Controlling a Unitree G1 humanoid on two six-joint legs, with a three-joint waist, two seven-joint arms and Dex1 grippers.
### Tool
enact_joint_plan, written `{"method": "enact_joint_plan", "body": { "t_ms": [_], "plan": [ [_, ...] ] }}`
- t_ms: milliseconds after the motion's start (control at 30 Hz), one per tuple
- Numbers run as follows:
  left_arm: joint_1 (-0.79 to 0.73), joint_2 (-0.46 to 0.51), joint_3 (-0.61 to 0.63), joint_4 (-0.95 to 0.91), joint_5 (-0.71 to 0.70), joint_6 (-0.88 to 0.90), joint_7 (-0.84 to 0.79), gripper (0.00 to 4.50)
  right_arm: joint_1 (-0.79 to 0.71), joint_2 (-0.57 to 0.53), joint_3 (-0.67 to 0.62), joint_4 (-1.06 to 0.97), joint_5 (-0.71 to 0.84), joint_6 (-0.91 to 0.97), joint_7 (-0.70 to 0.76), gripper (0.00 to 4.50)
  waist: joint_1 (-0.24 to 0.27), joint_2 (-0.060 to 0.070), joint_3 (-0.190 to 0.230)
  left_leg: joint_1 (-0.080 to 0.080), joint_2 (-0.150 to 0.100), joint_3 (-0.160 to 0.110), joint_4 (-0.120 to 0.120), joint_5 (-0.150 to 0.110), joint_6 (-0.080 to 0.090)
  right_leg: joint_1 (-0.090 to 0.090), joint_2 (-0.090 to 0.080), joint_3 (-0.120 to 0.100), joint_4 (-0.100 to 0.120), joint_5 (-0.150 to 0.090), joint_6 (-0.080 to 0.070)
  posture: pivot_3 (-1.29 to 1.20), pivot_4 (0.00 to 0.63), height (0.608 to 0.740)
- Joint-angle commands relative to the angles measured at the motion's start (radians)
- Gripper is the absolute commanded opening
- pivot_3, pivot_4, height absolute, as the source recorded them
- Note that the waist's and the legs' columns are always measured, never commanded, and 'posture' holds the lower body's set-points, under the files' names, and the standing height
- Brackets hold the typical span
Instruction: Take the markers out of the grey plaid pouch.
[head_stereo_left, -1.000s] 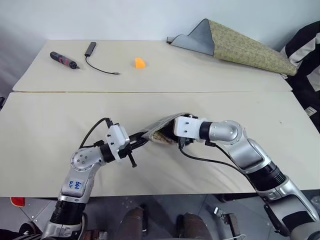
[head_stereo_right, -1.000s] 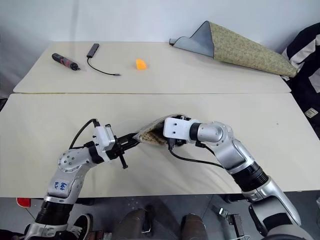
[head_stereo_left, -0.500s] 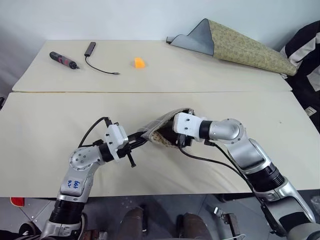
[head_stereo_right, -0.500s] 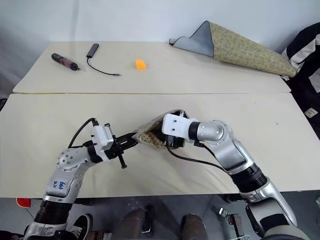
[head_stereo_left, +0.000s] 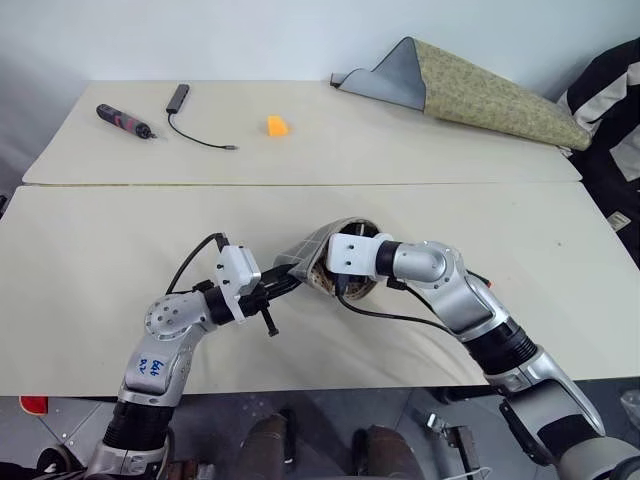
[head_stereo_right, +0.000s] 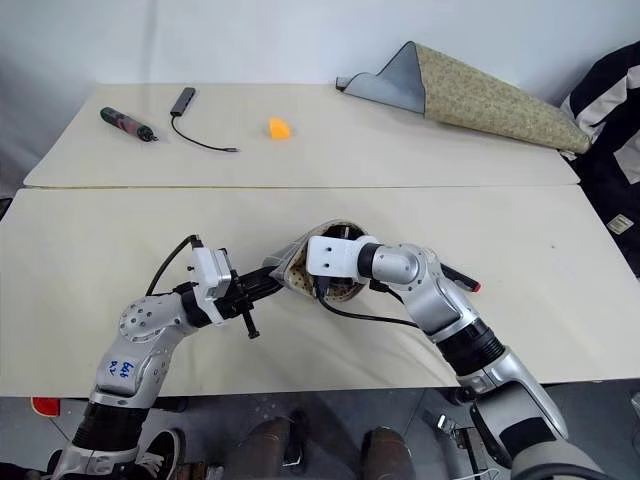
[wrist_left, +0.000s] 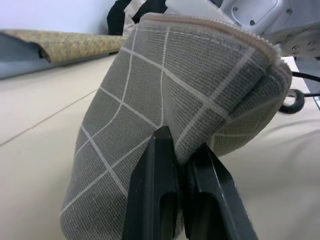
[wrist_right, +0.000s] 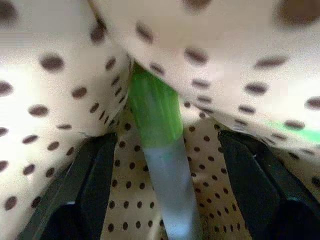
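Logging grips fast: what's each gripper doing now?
Left gripper: shut on the grey plaid pouch.
Right gripper: open inside the pouch, straddling a green marker.

Left hand (head_stereo_right: 268, 288) pinches the grey plaid pouch (head_stereo_right: 300, 262) off the table (head_stereo_right: 120, 230). Right hand (head_stereo_right: 335, 283) is at its opening. Reddish marker (head_stereo_right: 458, 279) lies beside the right arm.

The grey plaid pouch (wrist_left: 165, 90) is coarse, matt woven cloth with thin white grid lines and a stitched zip edge; its lining (wrist_right: 65, 95) is smooth pale fabric dotted brown. Inside the pouch lies a lime green marker (wrist_right: 157, 145) of glossy plastic with a frosted, translucent end.
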Motion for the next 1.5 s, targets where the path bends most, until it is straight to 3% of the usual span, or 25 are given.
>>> {"method": "enact_joint_plan", "body": {
  "t_ms": [33, 200, 300, 633, 1067, 1367, 1500],
  "plan": [
    [0.005, -0.005, -0.002, -0.089, -0.048, -0.009, -0.012, 0.0, -0.006, 0.014, -0.025, -0.013, 0.007, 0.001, -0.002, 3.02, 0.0, 0.0, 0.0, 0.0, 0.0, 0.0, 0.0, 0.0, 0.0, 0.0, 0.0, 0.0, 0.0, 0.0, 0.0, 0.0, 0.15, 0.74],
    [0.014, -0.002, 0.013, -0.073, -0.045, -0.021, -0.014, 0.0, 0.011, -0.014, -0.042, -0.035, 0.01, -0.012, 0.022, 1.35, 0.0, 0.0, 0.0, 0.0, 0.0, 0.0, 0.0, 0.0, 0.0, 0.0, 0.0, 0.0, 0.0, 0.0, 0.0, 0.0, 0.15, 0.74],
    [0.011, 0.003, 0.024, -0.057, -0.037, -0.036, -0.015, 0.0, 0.017, -0.027, -0.058, -0.051, 0.023, -0.015, 0.039, 0.56, 0.0, 0.0, 0.0, 0.0, 0.0, 0.0, 0.0, 0.0, 0.0, 0.0, 0.0, 0.0, 0.0, 0.0, 0.0, 0.0, 0.15, 0.74],
    [0.011, 0.029, 0.056, 0.013, 0.005, -0.108, -0.005, 0.0, 0.062, -0.062, -0.146, -0.222, 0.222, 0.044, 0.188, 0.54, 0.001, 0.0, 0.0, 0.0, 0.0, 0.0, 0.0, 0.0, 0.0, 0.0, 0.0, 0.0, 0.0, 0.0, 0.0, 0.0, 0.15, 0.74],
    [0.002, 0.062, 0.09, 0.13, 0.027, -0.2, 0.012, 0.0, 0.084, -0.109, -0.282, -0.312, 0.499, 0.183, 0.281, 0.54, 0.002, 0.0, 0.0, 0.0, 0.0, 0.0, 0.0, 0.0, 0.001, 0.0, -0.002, 0.0, 0.0, 0.0, 0.0, 0.0, 0.15, 0.74],
    [0.0, 0.042, 0.058, 0.133, 0.053, -0.215, 0.037, 0.0, 0.053, -0.018, -0.386, -0.409, 0.799, 0.385, 0.222, 0.54, 0.002, 0.0, 0.0, 0.0, 0.0, 0.0, 0.0, -0.001, 0.001, 0.0, -0.003, 0.0, 0.0, 0.0, 0.0, 0.0, 0.15, 0.74],
    [-0.002, 0.036, 0.053, 0.132, 0.058, -0.214, 0.049, 0.0, 0.037, 0.0, -0.401, -0.411, 0.818, 0.395, 0.183, 0.54, 0.002, 0.0, 0.0, 0.0, 0.0, 0.0, 0.0, -0.001, 0.001, 0.0, -0.004, 0.0, 0.0, 0.0, 0.0, 0.0, 0.15, 0.74]
  ]
}}
